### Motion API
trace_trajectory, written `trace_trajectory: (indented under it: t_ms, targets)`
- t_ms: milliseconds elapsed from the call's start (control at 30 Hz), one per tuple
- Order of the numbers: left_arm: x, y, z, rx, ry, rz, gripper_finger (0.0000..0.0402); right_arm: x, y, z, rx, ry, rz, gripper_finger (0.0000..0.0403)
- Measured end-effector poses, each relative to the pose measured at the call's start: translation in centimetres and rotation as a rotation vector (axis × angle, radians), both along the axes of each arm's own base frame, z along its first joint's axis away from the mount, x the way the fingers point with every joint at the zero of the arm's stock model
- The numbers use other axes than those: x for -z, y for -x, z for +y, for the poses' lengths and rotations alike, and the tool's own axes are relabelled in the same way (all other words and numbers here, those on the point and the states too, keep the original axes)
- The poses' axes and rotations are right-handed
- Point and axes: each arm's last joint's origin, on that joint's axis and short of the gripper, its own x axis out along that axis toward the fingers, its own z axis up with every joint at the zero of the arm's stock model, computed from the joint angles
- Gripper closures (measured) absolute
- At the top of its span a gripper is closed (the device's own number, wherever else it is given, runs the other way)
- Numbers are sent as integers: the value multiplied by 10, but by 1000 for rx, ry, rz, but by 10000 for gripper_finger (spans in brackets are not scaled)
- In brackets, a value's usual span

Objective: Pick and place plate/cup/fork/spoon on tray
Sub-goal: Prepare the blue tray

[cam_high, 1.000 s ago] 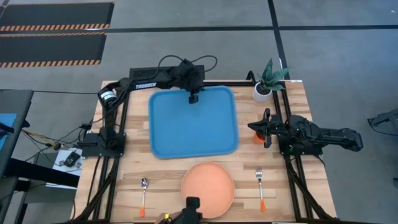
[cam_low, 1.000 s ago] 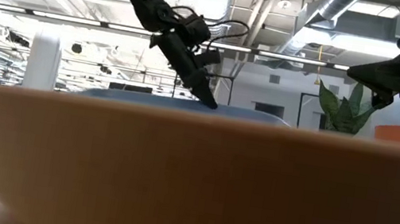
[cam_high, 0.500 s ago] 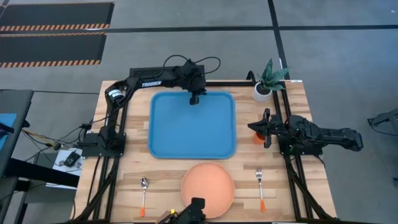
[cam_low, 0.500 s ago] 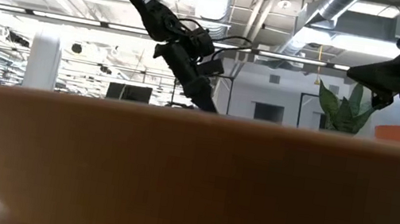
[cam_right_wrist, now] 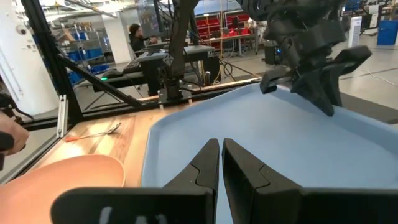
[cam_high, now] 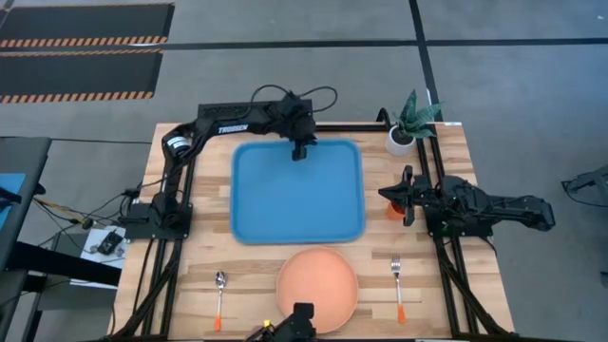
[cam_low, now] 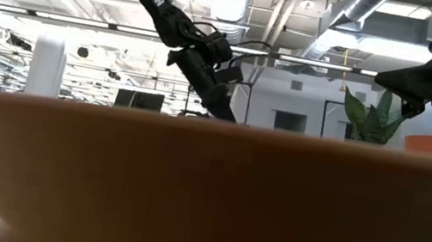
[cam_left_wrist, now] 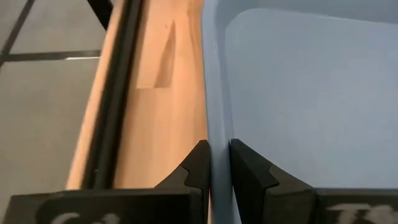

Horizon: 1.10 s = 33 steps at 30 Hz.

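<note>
The blue tray (cam_high: 297,190) lies in the middle of the table. My left gripper (cam_high: 300,150) is shut on the tray's far rim and also shows in the low view (cam_low: 226,114). The salmon plate (cam_high: 317,283) sits at the near edge, with the spoon (cam_high: 219,296) to its left and the fork (cam_high: 398,285) to its right. The orange cup (cam_high: 394,209) stands by the tray's right side. My right gripper (cam_high: 408,197) hovers just above the cup, level and shut on nothing. My left gripper pinches the tray's far rim (cam_left_wrist: 214,124) near its middle, one finger (cam_left_wrist: 198,165) outside the rim and the other inside the tray. The fingers slant down from the far side. The tray sits about level on the table.
A white pot with a green plant (cam_high: 407,128) stands at the far right corner. Black frame rails run along both table sides. A dark camera mount (cam_high: 294,323) sits at the near edge by the plate, whose wall (cam_low: 205,189) blocks most of the low view.
My left gripper has sunk toward the table, still shut on the tray's far rim. The tray's far side, raised a second ago, has come down, and the whole tray has shifted slightly toward the table's right edge.
</note>
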Motion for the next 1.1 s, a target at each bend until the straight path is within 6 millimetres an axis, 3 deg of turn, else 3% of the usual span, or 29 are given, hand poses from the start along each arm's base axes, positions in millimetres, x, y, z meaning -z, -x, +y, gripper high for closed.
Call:
trace_trajectory:
  t_ms: [133,700,1100]
  targets:
    - [10,-5,-3,13,16,7,372,0,0,0,0,0,-1,356]
    - [13,-5,-3,26,-4,19,351,0,0,0,0,0,0,356]
    - [17,-3,-8,50,29,70,368,0,0,0,0,0,0,356]
